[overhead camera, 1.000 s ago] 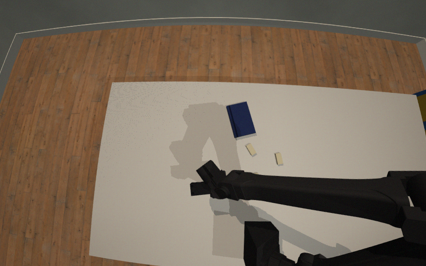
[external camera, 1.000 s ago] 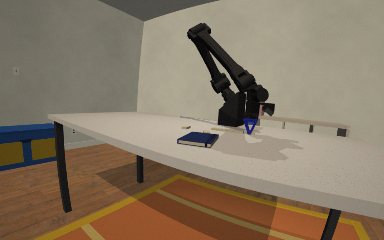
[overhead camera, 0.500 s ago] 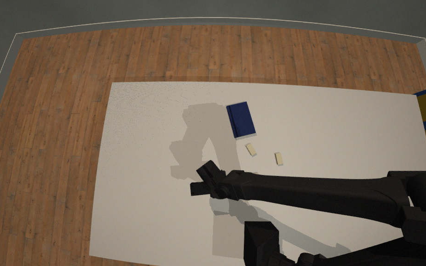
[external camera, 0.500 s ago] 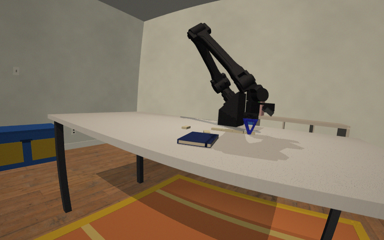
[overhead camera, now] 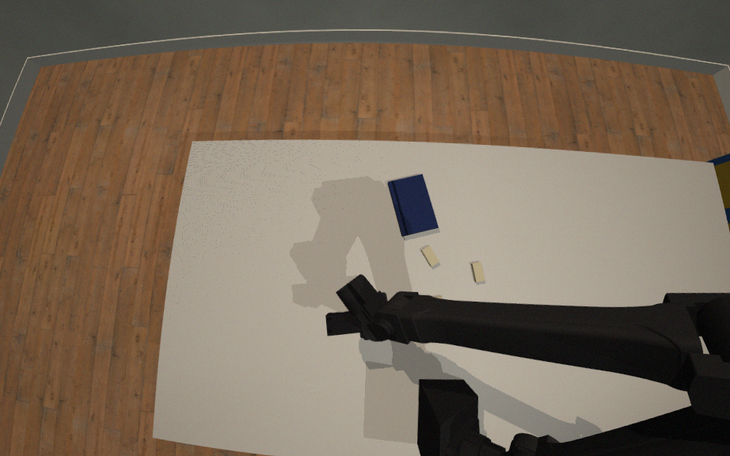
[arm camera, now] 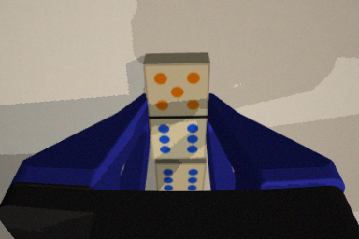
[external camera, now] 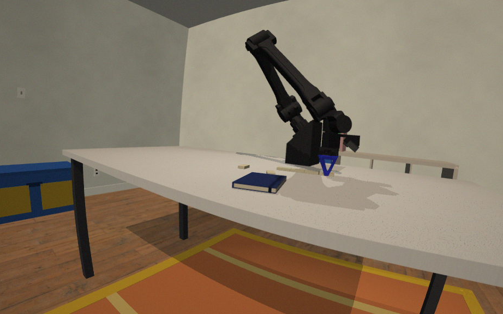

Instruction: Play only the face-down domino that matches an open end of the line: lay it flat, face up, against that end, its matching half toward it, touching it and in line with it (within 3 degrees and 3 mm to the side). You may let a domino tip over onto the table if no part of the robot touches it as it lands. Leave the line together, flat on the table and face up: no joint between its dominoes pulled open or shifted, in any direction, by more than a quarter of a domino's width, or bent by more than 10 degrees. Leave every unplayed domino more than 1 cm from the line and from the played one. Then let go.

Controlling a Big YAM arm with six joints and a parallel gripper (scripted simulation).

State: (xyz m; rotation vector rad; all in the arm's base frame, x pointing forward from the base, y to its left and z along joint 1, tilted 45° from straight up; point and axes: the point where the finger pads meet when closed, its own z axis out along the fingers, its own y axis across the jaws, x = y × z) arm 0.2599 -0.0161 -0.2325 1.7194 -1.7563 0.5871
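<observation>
In the wrist view my gripper [arm camera: 178,105] has blue fingers and is shut on a face-up domino [arm camera: 178,103]. Its far half shows five orange pips and its near half six blue pips. Right behind it, in line, lies another face-up half with six blue pips [arm camera: 179,175], the end of the line. In the side view the gripper [external camera: 327,166] is down at the table at the right end of the line [external camera: 296,169]. In the top view the wrist [overhead camera: 359,314] hides the fingers and most of the line. Two face-down dominoes [overhead camera: 430,256] [overhead camera: 477,271] lie apart beyond the arm.
A blue book [overhead camera: 412,204] lies flat on the table just beyond the face-down dominoes; it also shows in the side view [external camera: 259,181]. The arm's base [external camera: 304,148] stands behind the line. A blue and yellow cabinet [external camera: 24,191] stands on the floor off the table.
</observation>
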